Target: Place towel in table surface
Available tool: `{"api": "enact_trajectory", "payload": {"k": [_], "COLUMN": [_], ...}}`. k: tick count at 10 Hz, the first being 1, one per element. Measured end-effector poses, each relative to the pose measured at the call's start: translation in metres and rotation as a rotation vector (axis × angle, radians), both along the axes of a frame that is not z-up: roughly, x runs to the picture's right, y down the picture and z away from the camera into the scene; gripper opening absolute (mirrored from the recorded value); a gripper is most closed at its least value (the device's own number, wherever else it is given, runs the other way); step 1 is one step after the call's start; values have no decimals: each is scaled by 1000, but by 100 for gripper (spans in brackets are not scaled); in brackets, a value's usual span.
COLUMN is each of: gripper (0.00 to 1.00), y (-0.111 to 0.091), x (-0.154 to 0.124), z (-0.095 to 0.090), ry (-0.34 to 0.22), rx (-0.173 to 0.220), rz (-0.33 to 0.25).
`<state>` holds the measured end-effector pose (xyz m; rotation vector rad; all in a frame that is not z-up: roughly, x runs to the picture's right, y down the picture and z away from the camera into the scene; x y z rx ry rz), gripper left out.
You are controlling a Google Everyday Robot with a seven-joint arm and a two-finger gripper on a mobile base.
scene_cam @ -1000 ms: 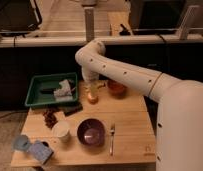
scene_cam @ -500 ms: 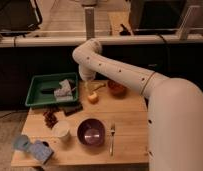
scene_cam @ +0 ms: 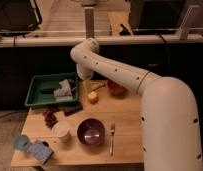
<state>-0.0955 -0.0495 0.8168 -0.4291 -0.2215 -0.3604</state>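
A crumpled grey-white towel (scene_cam: 63, 92) lies in the right part of a green tray (scene_cam: 36, 86) at the table's back left. My white arm reaches from the lower right up over the table and bends down at its elbow above the tray's right end. My gripper (scene_cam: 82, 81) hangs at the tray's right edge, right beside the towel. Its tip is pale like the arm. The wooden table surface (scene_cam: 127, 127) lies in front of and to the right of the tray.
On the table are an orange fruit (scene_cam: 93, 97), a banana (scene_cam: 98, 86), a red bowl (scene_cam: 116, 89), a purple bowl (scene_cam: 91, 133), a white cup (scene_cam: 61, 131), a fork (scene_cam: 112, 139), dark red grapes (scene_cam: 50, 118) and blue packets (scene_cam: 34, 148). A dark flat object (scene_cam: 71, 108) lies before the tray.
The arm's elbow has shifted slightly to the left and the wrist has moved closer to the tray. The towel has not moved.
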Motion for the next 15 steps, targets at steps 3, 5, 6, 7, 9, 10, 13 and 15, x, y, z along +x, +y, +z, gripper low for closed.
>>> {"api": "enact_trajectory", "payload": {"k": [3,5,6,7,9,10,13,15], "gripper": [80,80,80,80,80,80,80,80], "y": [-3,-5,-5,-6,-8,-10,-18,-20], "x": [-8,-17,-20,-24,-27,-33,-61,-76], "z": [6,10,11,13,17,19,28,38], "ry": [-14,-27,-30,-34,-39,-67,-241,-320], "rx": [5,10,10,12,15,28,72,102], "rz": [-17,-33,-38,-45,-54,-67,-130,-183]}}
